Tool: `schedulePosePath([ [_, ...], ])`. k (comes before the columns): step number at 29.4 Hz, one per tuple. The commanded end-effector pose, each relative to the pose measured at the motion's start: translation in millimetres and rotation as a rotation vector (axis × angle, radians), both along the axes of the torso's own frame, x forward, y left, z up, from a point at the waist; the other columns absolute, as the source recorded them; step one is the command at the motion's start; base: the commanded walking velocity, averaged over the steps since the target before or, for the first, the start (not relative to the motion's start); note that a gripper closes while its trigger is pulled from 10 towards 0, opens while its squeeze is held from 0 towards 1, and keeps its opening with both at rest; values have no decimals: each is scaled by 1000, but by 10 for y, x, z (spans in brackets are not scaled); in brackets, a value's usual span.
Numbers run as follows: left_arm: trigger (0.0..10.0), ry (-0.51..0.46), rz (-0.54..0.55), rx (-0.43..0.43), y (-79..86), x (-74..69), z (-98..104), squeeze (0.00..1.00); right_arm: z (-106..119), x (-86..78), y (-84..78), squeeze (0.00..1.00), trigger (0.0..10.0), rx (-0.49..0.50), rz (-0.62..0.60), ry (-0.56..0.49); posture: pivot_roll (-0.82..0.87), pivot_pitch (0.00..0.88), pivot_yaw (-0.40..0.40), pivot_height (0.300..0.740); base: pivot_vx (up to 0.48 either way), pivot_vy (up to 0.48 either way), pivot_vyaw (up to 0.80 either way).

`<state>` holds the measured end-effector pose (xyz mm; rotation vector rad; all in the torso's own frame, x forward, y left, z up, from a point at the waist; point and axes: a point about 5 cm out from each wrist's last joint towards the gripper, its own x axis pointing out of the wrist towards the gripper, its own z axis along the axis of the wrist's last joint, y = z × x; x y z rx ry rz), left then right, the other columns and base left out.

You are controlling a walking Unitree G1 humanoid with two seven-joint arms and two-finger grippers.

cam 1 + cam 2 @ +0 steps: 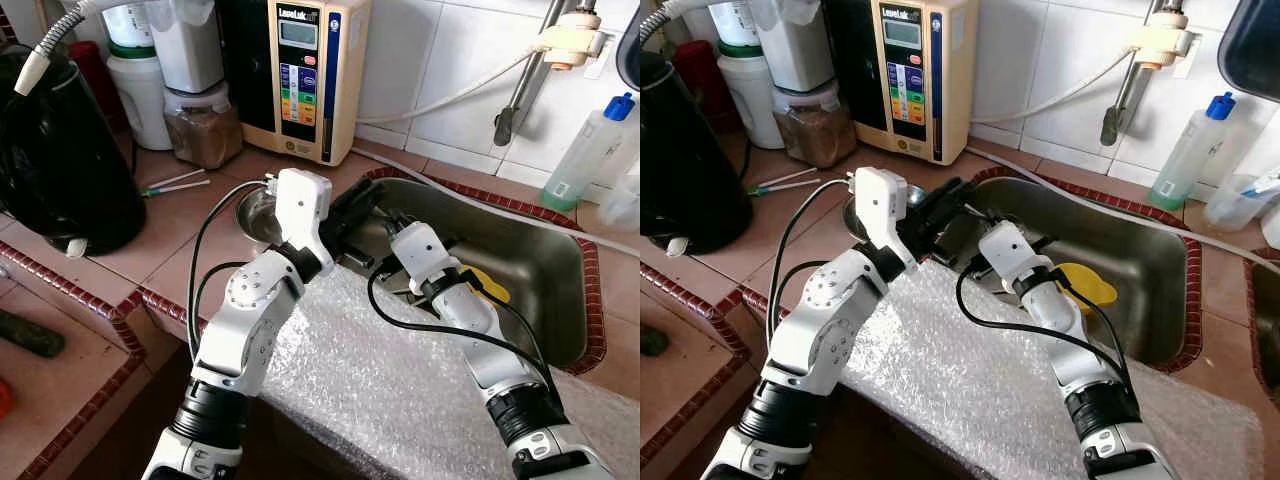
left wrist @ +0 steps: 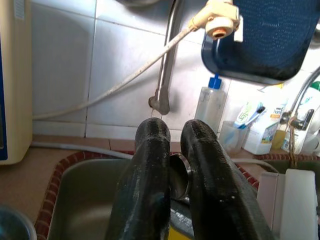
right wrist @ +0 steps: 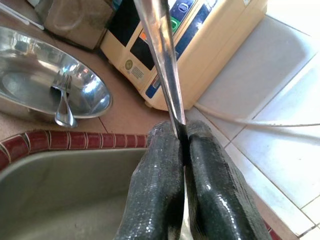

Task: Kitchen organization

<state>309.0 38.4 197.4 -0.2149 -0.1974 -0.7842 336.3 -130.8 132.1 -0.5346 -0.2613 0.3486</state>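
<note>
Bubble wrap [image 1: 400,390]: lying over the counter edge right under your arms.
Right gripper [image 3: 181,137]: pressing its fingers together on a thin metal utensil handle [image 3: 160,55], over the back-left part of the steel sink [image 1: 540,270].
Left gripper [image 2: 172,150]: you are pinching a round metal piece [image 2: 179,172] over the sink's left rim.
Steel bowl [image 3: 45,90]: sitting on the tiled counter beside the sink, holding a fork [image 3: 64,107].

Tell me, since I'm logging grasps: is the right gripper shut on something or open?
Shut. In the right wrist view the right gripper has its fingers pressed together on a thin metal utensil handle, above the sink.
</note>
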Motion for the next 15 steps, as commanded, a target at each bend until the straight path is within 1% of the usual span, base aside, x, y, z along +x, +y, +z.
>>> schedulePosePath([
  [1, 10000, 32, 9, 25, 23, -1, -87, 1000, 135, 59, -84, 0, 0, 38, -31, -42, 42, 0, -15, 740, 0, 0, 0],
  [12, 10000, 26, 43, 38, 46, 7, -94, 1000, 120, 93, -108, 0, 0, 8, -39, -33, 45, 0, -21, 740, 0, 0, 0],
  [15, 10000, 54, 22, 20, 74, -12, -102, 1000, 136, 109, -157, 0, 0, -19, -63, -50, 53, 0, -23, 740, 0, 0, 0],
])
